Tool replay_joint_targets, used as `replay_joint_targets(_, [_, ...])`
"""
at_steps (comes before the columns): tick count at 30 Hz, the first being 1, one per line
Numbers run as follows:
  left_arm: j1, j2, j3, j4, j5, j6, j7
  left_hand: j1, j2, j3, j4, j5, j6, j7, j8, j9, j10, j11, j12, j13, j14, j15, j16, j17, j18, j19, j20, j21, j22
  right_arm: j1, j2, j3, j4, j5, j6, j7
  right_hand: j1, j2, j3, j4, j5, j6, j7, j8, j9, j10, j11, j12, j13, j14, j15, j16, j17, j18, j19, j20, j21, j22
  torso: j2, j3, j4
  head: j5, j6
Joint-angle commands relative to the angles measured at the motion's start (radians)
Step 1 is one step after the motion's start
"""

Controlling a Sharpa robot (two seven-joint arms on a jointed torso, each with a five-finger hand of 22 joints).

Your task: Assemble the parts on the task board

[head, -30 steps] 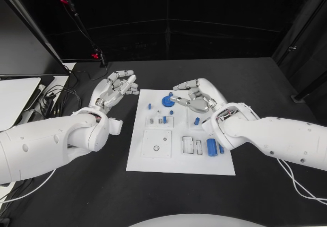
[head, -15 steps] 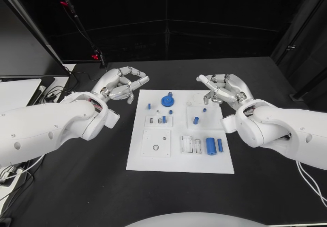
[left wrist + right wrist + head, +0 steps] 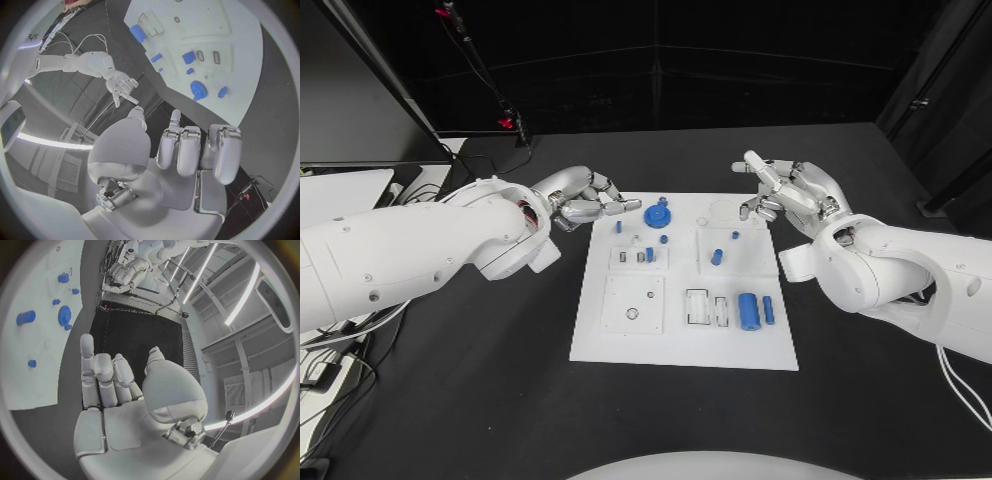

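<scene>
The white task board [image 3: 635, 340] lies in the middle of the black table. A blue gear [image 3: 656, 216] stands near its far edge, a blue cylinder [image 3: 749, 310] and a thin blue peg [image 3: 769, 310] lie at its right side, and small blue parts [image 3: 715, 257] sit in the middle. My left hand [image 3: 589, 206] hovers at the board's far left corner, fingers curled in with nothing in them. My right hand [image 3: 788, 190] hangs off the far right corner, one finger stretched out, the others loosely bent, holding nothing. In the left wrist view the curled fingers [image 3: 187, 150] are bare, with the gear [image 3: 199, 90] beyond them.
Cables and a pale box [image 3: 343, 200] lie at the table's left edge. Bare black table [image 3: 473, 400] lies to both sides of the board and in front of it. The right wrist view shows the board [image 3: 31, 355] and my left hand [image 3: 128, 270] across it.
My right hand has drawn back from over the gear to the board's far right corner. My left hand has come in towards the far left corner and curled its fingers.
</scene>
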Motion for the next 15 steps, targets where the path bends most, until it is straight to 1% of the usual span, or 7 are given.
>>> replay_joint_targets(1, [0.004,0.021,0.001,-0.017,-0.064,0.175,-0.151,-0.018,0.011,0.003,-0.002,-0.006,0.018,-0.006,0.017,0.016,0.106,-0.009,0.003,0.263,0.105,-0.008,0.001,0.263,-0.006,0.109,-0.006,0.003,0.263,0.001,0.001,0.000,-0.007,0.027,0.043,0.018,0.002,0.009,-0.009,0.000,-0.005,-0.012,0.030,0.020,0.003,-0.009,0.002,-0.003,0.021,-0.009,0.001,0.001,-0.008,0.010,-0.005,0.004,-0.005,-0.003,0.000,-0.0025,0.0018,0.007,-0.002])
replay_joint_targets(4, [0.005,0.042,0.001,-0.034,-0.069,0.233,-0.200,-0.034,0.030,-0.002,-0.002,-0.021,0.027,-0.015,0.050,0.047,0.106,-0.017,0.003,0.263,0.105,-0.012,0.001,0.263,-0.006,0.109,-0.008,0.003,0.263,0.001,0.003,0.000,-0.014,0.027,0.049,0.020,0.001,0.013,-0.017,0.001,-0.007,-0.020,0.032,0.036,0.004,-0.007,0.004,0.003,0.021,-0.004,0.004,0.013,-0.005,0.010,-0.005,0.006,-0.004,-0.005,0.000,-0.0037,-0.0001,0.009,-0.002])
replay_joint_targets(7, [0.006,0.061,0.001,-0.048,-0.072,0.272,-0.237,-0.039,0.046,-0.007,-0.003,-0.025,0.030,-0.022,0.086,0.083,0.106,-0.023,0.003,0.263,0.105,-0.017,0.001,0.263,-0.006,0.109,-0.012,0.003,0.263,0.001,0.004,0.000,-0.020,0.030,0.055,0.023,-0.005,0.019,-0.035,0.000,-0.003,-0.040,0.033,0.067,0.007,0.017,0.005,0.027,0.031,0.056,0.005,0.082,0.049,0.010,0.006,0.008,0.019,0.006,0.000,-0.0042,-0.0030,0.008,-0.003])
replay_joint_targets(9, [0.006,0.076,0.001,-0.058,-0.073,0.294,-0.260,-0.043,0.056,-0.015,-0.004,-0.026,0.023,-0.028,0.120,0.120,0.106,-0.029,0.003,0.263,0.105,-0.023,0.001,0.263,-0.006,0.109,-0.017,0.003,0.263,0.001,0.004,0.000,-0.022,0.036,0.057,0.024,-0.006,0.021,-0.049,0.000,0.004,-0.057,0.034,0.096,0.009,0.085,0.004,0.078,0.072,0.135,0.006,0.163,0.127,0.005,0.031,0.009,0.073,0.038,0.000,-0.0047,-0.0048,0.009,-0.004])
replay_joint_targets(10, [0.006,0.084,0.001,-0.064,-0.073,0.305,-0.274,-0.045,0.060,-0.020,-0.003,-0.026,0.015,-0.029,0.132,0.136,0.106,-0.031,0.003,0.263,0.105,-0.025,0.001,0.263,-0.006,0.109,-0.019,0.003,0.263,0.001,0.004,0.000,-0.023,0.043,0.058,0.024,-0.006,0.022,-0.057,0.000,0.009,-0.064,0.035,0.112,0.010,0.140,0.003,0.116,0.109,0.187,0.009,0.210,0.180,-0.005,0.077,0.009,0.151,0.087,0.000,-0.0048,-0.0055,0.010,-0.003])
replay_joint_targets(13, [0.006,0.107,0.001,-0.080,-0.075,0.327,-0.310,-0.058,0.069,-0.032,-0.002,-0.031,-0.002,-0.031,0.154,0.170,0.106,-0.033,0.003,0.263,0.105,-0.027,0.001,0.263,-0.006,0.109,-0.022,0.003,0.263,0.001,0.003,0.000,-0.025,0.063,0.058,0.020,-0.009,0.026,-0.074,0.000,0.019,-0.086,0.036,0.154,0.010,0.280,0.008,0.200,0.204,0.351,0.012,0.311,0.352,-0.061,0.278,0.014,0.453,0.276,0.000,-0.0050,-0.0069,0.009,-0.004])
replay_joint_targets(15, [0.006,0.121,0.001,-0.090,-0.076,0.344,-0.334,-0.064,0.071,-0.040,-0.003,-0.036,-0.009,-0.032,0.162,0.186,0.106,-0.034,0.003,0.263,0.105,-0.028,0.001,0.263,-0.006,0.109,-0.024,0.003,0.263,0.001,0.003,0.000,-0.026,0.073,0.053,0.013,-0.013,0.027,-0.084,0.002,0.027,-0.098,0.034,0.189,0.009,0.364,0.013,0.238,0.262,0.395,0.015,0.326,0.400,-0.097,0.409,0.019,0.630,0.385,0.000,-0.0049,-0.0066,0.007,-0.004])
